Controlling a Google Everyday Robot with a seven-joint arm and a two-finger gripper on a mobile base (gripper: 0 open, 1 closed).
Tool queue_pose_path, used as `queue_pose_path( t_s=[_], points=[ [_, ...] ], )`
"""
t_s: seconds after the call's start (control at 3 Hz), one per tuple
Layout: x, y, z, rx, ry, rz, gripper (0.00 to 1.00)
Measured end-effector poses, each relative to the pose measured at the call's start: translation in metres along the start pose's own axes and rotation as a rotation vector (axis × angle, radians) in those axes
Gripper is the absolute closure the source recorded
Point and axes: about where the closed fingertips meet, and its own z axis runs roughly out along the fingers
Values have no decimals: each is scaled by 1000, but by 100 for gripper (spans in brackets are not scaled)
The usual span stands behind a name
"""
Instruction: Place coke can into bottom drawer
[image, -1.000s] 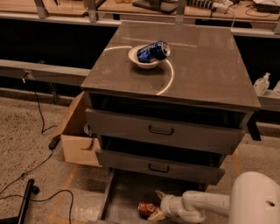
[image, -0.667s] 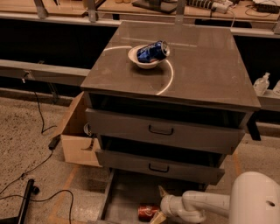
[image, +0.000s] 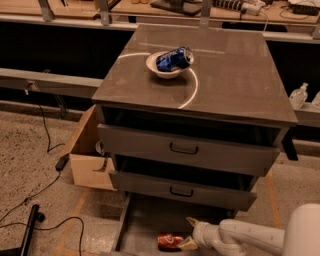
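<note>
The two fingers (image: 188, 244) of the gripper (image: 186, 232) stand spread apart, with nothing held between them. One finger points up and to the left, and the other lies low, just at the right end of the coke can (image: 170, 241). I cannot tell if this lower finger touches the can. The gripper is low at the front of the cabinet (image: 235, 75), over the bottom drawer (image: 150, 220), and its white arm (image: 250, 236) comes in from the right.

The bottom drawer is pulled out, and the coke can is the only thing seen on its flat grey floor, near the front. On the top of the cabinet a white bowl (image: 152, 65) holds a blue can (image: 173, 58), which lies tilted on its side. An open cardboard box (image: 87, 170) stands on the floor just to the left of the cabinet; what is in it is not clear.

The coke can lies on its side. Its long axis goes left to right, about parallel to the drawer fronts. Which end is the top, I cannot tell.
</note>
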Motion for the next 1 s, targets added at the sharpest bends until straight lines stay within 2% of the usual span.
queue_pose_path(
  t_s=[0.33,1.0],
  points=[
    [7,-13,-40,21,48,-10,54],
    [3,-16,-41,24,46,-17,99]
  ],
)
